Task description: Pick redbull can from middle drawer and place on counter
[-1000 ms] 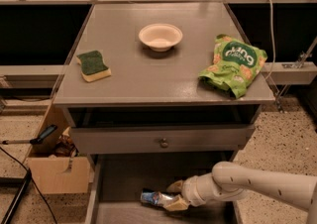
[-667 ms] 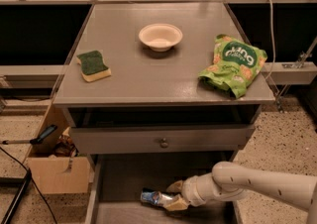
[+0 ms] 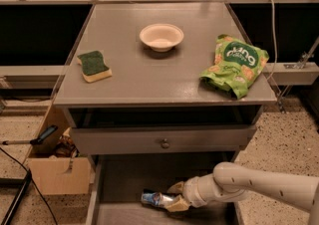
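Your redbull can is lying on its side on the floor of the pulled-out middle drawer, toward the front. The gripper is down in the drawer too, reaching in from the right, with one finger on each side of the can's right end, so it looks pinched. Above that is a closed drawer front with a knob. Up on the counter you've got a sponge on the left, a bowl at the back middle and a green snack bag on the right.
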You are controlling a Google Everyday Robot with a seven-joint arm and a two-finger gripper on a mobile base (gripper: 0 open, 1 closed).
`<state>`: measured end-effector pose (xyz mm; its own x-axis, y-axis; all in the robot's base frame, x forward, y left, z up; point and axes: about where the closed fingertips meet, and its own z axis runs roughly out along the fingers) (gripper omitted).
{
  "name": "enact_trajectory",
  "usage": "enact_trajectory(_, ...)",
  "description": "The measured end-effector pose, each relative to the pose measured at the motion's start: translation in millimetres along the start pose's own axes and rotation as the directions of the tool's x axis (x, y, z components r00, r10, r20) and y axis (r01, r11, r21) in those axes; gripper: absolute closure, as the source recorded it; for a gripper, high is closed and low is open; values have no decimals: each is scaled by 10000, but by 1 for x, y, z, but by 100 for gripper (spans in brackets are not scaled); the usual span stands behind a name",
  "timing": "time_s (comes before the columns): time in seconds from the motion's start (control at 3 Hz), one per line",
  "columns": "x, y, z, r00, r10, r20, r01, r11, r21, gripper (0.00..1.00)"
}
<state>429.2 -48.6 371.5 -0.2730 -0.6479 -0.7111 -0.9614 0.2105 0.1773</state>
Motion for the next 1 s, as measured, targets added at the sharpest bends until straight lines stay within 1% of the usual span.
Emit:
enact_trajectory(0.33,-10,16,-23,9995,-319,58,319,9995,34,100)
enact_trajectory(0.67,-21,34,-51,9958,-831,380,824,9964,194,100)
enact_trajectory(1.0,-49,71,-118,9796,-1808,882,1765,9828,546,100)
